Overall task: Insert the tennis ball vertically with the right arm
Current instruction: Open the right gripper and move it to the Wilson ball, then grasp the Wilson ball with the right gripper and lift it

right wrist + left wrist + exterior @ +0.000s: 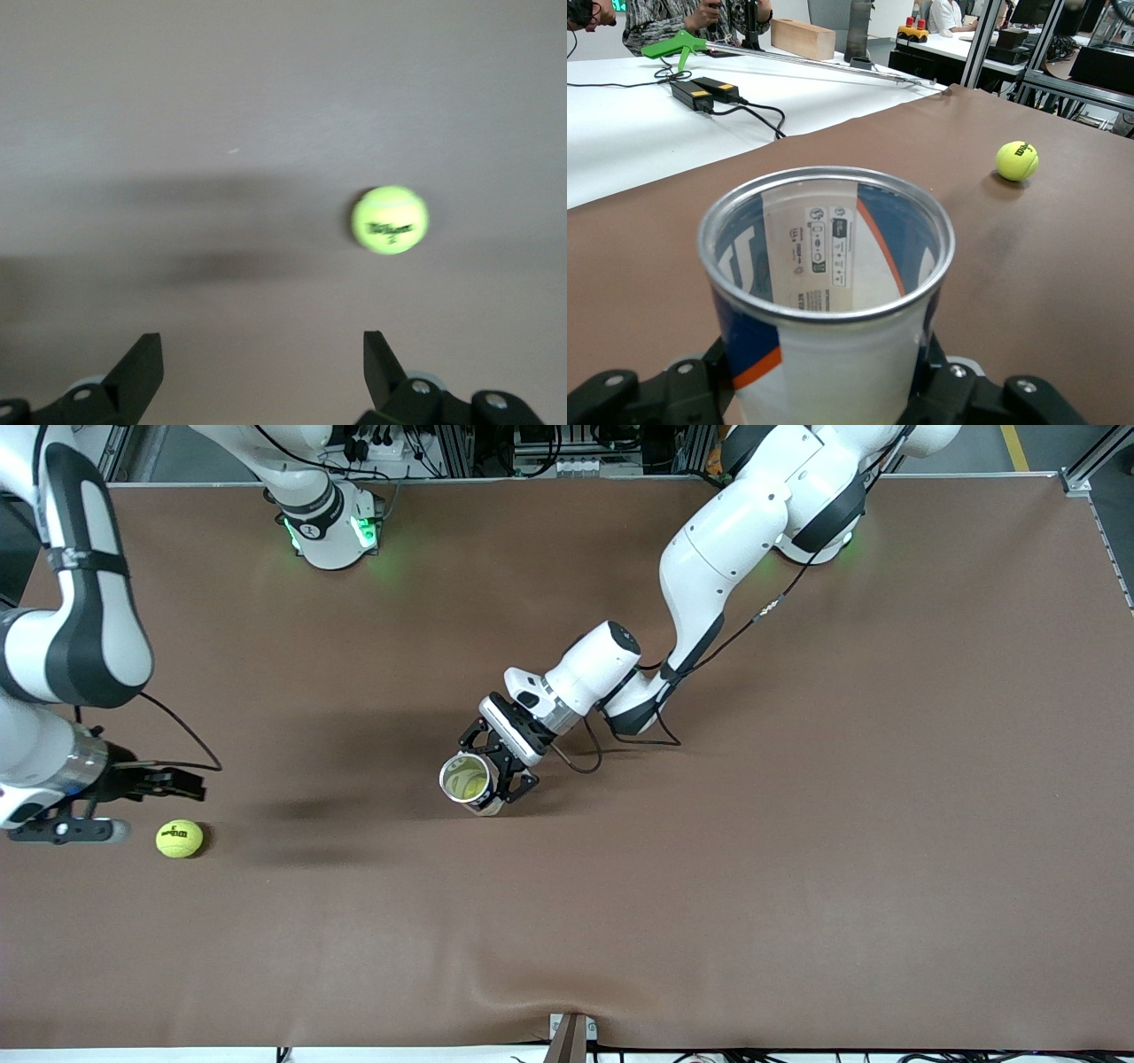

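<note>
Now, can: left gripper clamps upright white-and-blue metal tennis can, mouth upward for vertical insertion.
Ball: yellow-green felt tennis ball lies toward the right arm's end from the can, free.
Right gripper: spread wide, empty, beside the ball.

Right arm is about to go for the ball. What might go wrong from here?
1. The tennis ball lies loose on the table, off to one side of the open right tool; a finger may nudge it and send it rolling.
2. The can, held in the left tool, has a narrow mouth; an off-centre drop could bounce off its rim.
</note>
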You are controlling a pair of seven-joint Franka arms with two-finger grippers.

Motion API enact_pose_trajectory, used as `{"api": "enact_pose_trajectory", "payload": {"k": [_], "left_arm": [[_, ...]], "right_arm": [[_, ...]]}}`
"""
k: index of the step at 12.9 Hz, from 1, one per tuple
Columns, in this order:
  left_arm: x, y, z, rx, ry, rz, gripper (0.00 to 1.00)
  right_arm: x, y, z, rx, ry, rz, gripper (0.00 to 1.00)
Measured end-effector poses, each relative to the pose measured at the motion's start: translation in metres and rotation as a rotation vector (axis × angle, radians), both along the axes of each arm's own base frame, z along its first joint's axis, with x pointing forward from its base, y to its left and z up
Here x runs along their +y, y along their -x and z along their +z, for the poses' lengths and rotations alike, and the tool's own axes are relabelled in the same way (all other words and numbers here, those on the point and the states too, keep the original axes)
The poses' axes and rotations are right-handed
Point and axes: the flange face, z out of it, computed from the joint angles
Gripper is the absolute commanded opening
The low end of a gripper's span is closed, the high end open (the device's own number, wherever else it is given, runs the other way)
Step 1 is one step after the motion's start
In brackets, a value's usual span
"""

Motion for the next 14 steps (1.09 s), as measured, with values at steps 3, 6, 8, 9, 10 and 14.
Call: {"api": "enact_pose_trajectory", "payload": {"k": [3, 6, 8, 9, 10, 14], "left_arm": [[0.0, 0.0, 0.0, 0.0, 0.0, 0.0, 0.79], [0.0, 0.0, 0.0, 0.0, 0.0, 0.0, 0.8], [0.0, 0.0, 0.0, 0.0, 0.0, 0.0, 0.8], [0.0, 0.0, 0.0, 0.0, -0.001, 0.0, 0.8], [0.0, 0.0, 0.0, 0.0, -0.001, 0.0, 0.8], [0.0, 0.0, 0.0, 0.0, -0.001, 0.0, 0.8]], "right_arm": [[-0.058, -0.01, -0.051, -0.077, 0.049, 0.06, 1.0], [-0.08, -0.013, -0.103, -0.092, 0.04, 0.076, 1.0], [-0.084, -0.016, -0.132, -0.109, 0.034, 0.077, 1.0], [-0.086, -0.016, -0.144, -0.114, 0.031, 0.082, 1.0], [-0.088, -0.015, -0.155, -0.108, 0.027, 0.084, 1.0], [-0.086, -0.007, -0.18, -0.055, 0.008, 0.082, 1.0]]}}
